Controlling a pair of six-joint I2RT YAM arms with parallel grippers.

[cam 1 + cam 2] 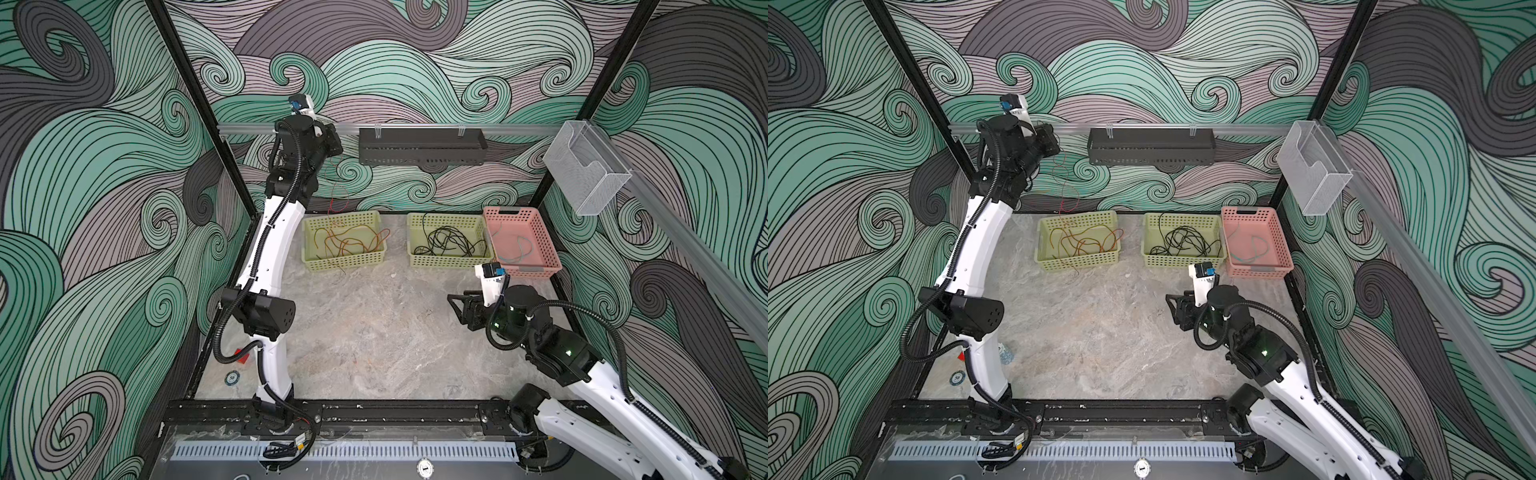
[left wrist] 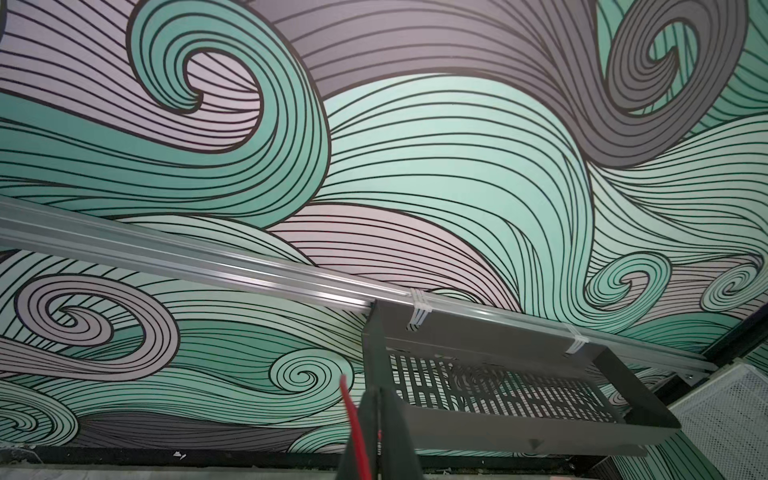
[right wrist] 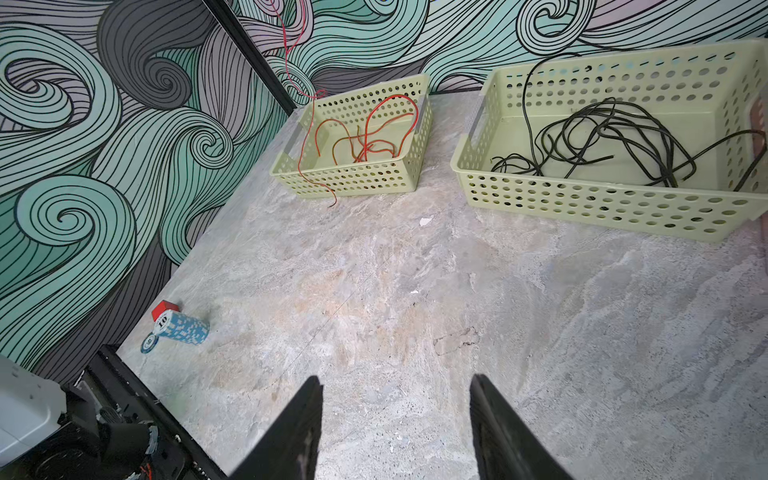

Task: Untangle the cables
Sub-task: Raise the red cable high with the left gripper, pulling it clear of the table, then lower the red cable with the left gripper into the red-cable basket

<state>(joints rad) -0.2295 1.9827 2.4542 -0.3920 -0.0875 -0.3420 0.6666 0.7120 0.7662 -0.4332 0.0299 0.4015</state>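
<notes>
Lifting now: a red wire (image 1: 332, 203) is held up high by the left tool (image 1: 333, 145), and its lower part hangs down into the green basket on the left (image 1: 345, 262).
Left tool: the fingers (image 2: 395, 428) are pressed together on the red wire, which is seen between them in the left wrist view.
Right tool (image 1: 456, 305): it is spread apart and empty, and it is kept low above the bare desk (image 1: 374, 332), in front of the baskets, touching nothing.
Red wires (image 1: 353, 243): they are gathered in the green basket on the left. One red end is laid over the front rim onto the desk, and it cannot be told whether it belongs to the held wire.
Black wires (image 1: 449, 243): they are heaped loosely in the second green basket (image 1: 446, 261).
Blue wires (image 1: 515, 254): only a few are laid in the pink basket (image 1: 536, 272).
Done: the colours are judged to be separated, because no mixed heap is seen on the desk.
Left to do: the held red wire is not yet released into its basket, and the end outside should probably be put in.
Progress: the task is judged to be close to its end.
</notes>
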